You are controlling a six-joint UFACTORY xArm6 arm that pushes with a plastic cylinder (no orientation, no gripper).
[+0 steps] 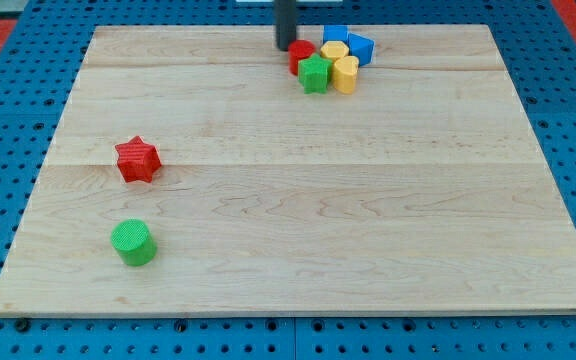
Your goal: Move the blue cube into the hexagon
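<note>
Red star [137, 160] and green cylinder [133, 243] are sitting far left of the cluster, out of play. My tip [285, 46], a bare rod with nothing to open or close, is touching the cluster's left edge by the red block [300, 54]. Blue cube [360, 47], probably the right one, is sitting at the cluster's far edge beside the yellow blocks [345, 72]. Risk: pushing from here is shoving the whole cluster, scattering it.

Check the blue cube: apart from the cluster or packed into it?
Packed in: the blue cube sits against the yellow blocks at the view's top; my tip is beside the red block.
</note>
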